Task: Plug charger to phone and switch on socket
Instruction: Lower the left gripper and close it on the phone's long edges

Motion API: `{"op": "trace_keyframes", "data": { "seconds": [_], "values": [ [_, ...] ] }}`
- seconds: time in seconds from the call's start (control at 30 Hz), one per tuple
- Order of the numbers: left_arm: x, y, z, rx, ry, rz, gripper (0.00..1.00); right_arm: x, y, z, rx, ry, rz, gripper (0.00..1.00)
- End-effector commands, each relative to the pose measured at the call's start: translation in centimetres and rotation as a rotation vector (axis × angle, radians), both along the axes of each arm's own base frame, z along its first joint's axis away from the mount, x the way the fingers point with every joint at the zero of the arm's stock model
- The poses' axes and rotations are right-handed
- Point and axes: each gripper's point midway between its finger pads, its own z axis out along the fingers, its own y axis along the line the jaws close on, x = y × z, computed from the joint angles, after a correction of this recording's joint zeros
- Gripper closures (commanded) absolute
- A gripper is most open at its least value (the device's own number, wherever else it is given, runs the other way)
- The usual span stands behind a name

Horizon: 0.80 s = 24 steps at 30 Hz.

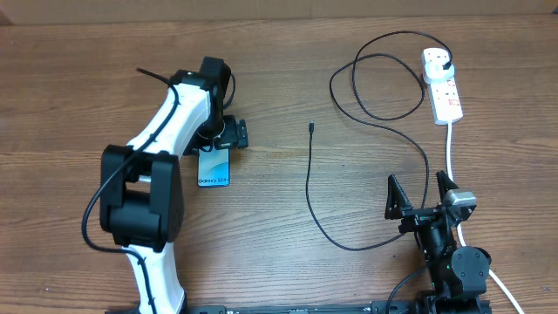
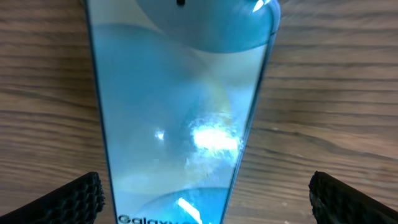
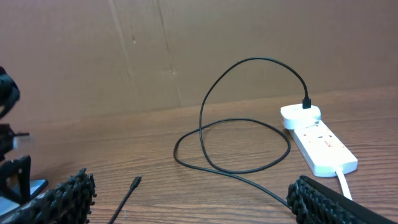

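Your left tool (image 2: 205,202) hangs over the phone (image 2: 180,106) with its fingers (image 2: 78,198) spread wide, one on each side of the screen and clear of its edges. From the wrist camera only the finger ends show, cut off at the bottom corners. You cannot tell whether they reach the bench (image 2: 323,93). The phone lies flat, screen up. Its near end is cropped through the "Galaxy" lettering, and no port is visible. From above, the arm and tool cover the upper part of the phone (image 1: 214,167).

Your right tool (image 1: 421,196) sits near the bench's front edge, fingers apart and holding nothing. The charger cable (image 1: 309,187) curves close beside it. Whether they touch is hard to make out, because the black cable merges with the black fingers.

The cable's small tip (image 1: 312,128) lies loose on the bench, well apart from the phone. Its other end loops up to a black plug (image 1: 446,63) seated in a white charger block on the far end of the white power strip (image 1: 442,92). The strip's switches are too small to read as on or off. Its thick white lead (image 1: 451,148) runs down behind the right arm and out of frame.
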Motion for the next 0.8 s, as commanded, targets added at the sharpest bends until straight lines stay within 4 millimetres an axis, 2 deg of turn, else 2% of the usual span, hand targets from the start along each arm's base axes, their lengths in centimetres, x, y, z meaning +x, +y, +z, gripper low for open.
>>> {"op": "trace_keyframes", "data": {
  "seconds": [0.0, 0.37, 0.77],
  "values": [
    [-0.4, 0.2, -1.2, -0.001, 0.041, 0.030, 0.00, 0.0, 0.0, -0.2, 0.002, -0.002, 0.000, 0.00],
    [-0.7, 1.5, -1.9, -0.001, 0.072, 0.053, 0.00, 0.0, 0.0, -0.2, 0.002, -0.002, 0.000, 0.00],
    [-2.0, 1.2, -3.2, -0.059, 0.110, -0.015, 0.00, 0.0, 0.0, -0.2, 0.002, -0.002, 0.000, 0.00]
  ]
}}
